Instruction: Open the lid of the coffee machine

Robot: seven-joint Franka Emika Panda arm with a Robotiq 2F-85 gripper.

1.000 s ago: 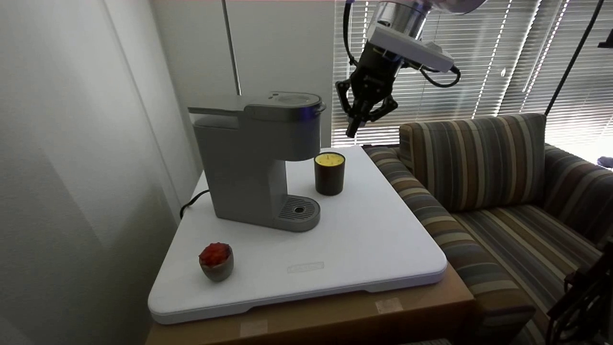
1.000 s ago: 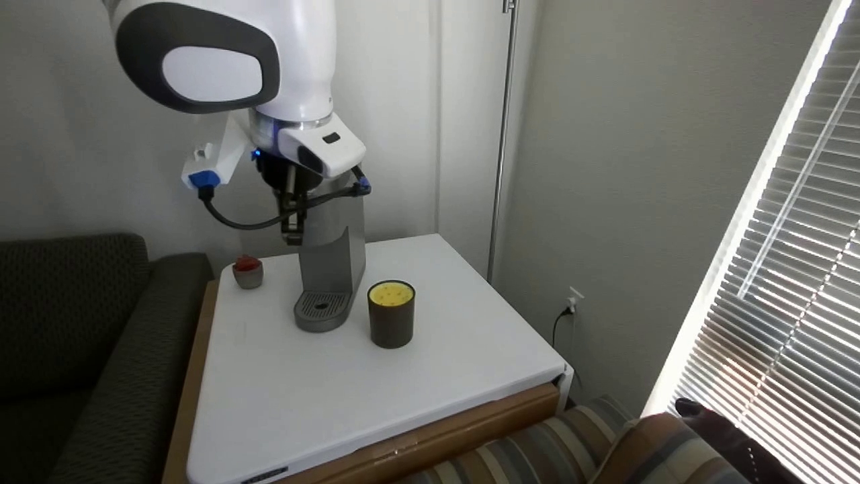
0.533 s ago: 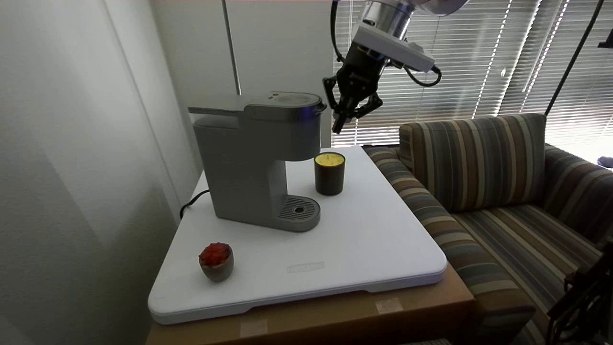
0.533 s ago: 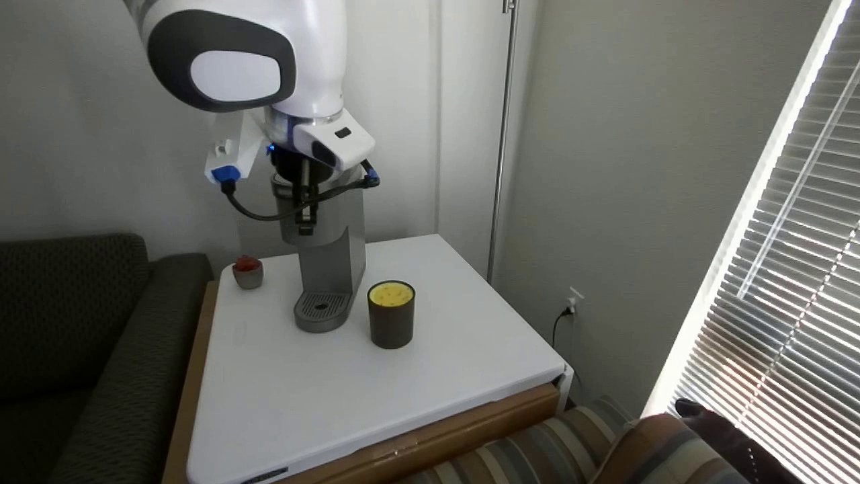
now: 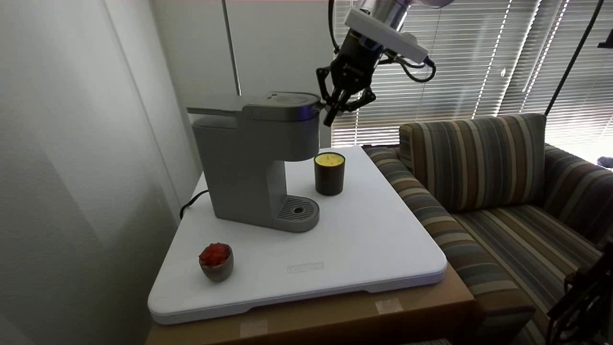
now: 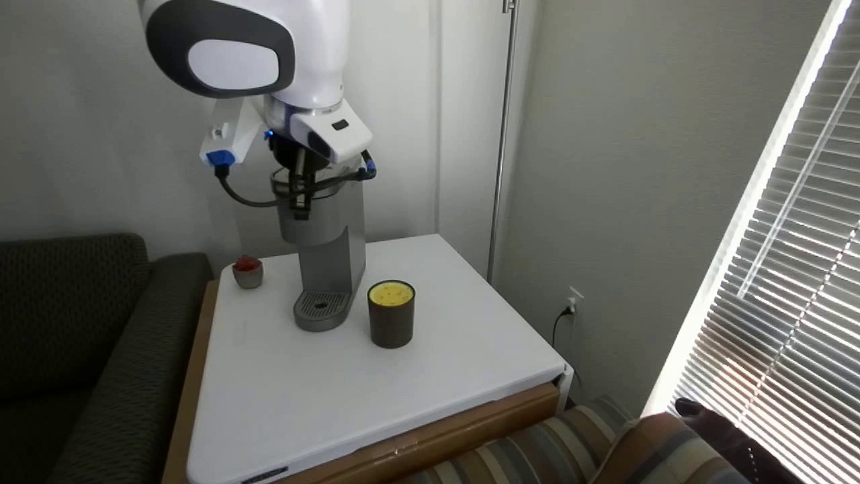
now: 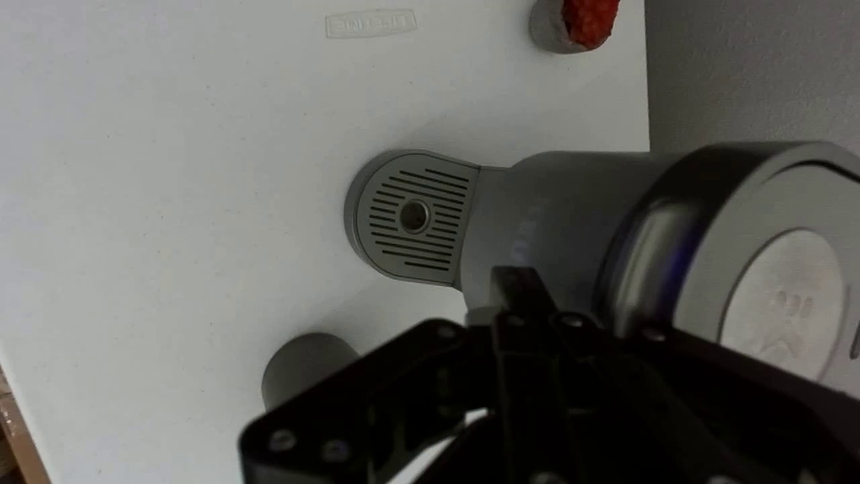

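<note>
The grey coffee machine (image 5: 244, 167) stands upright on the white table (image 5: 373, 235). It also shows in an exterior view (image 6: 316, 228) and in the wrist view (image 7: 557, 215). Its lid (image 5: 292, 99) lies flat and closed on top; in the wrist view the lid (image 7: 705, 269) shows a round pale pad. My gripper (image 5: 329, 120) is shut with nothing between its fingers. Its fingertips point down just in front of the brew head, at the lid's front edge. In the wrist view the gripper (image 7: 521, 286) hides part of that edge; contact is hard to tell.
A dark cup with yellow inside (image 5: 329, 177) stands beside the machine, below the gripper. A small pot with a red top (image 5: 216, 263) stands near the table's front left. A striped armchair (image 5: 479, 167) borders the table. A wall rises behind the machine.
My gripper has moved toward the coffee machine's front and, most recently, slightly upward, staying shut. The machine has shifted very slightly away from the gripper. The lid has stayed closed.
</note>
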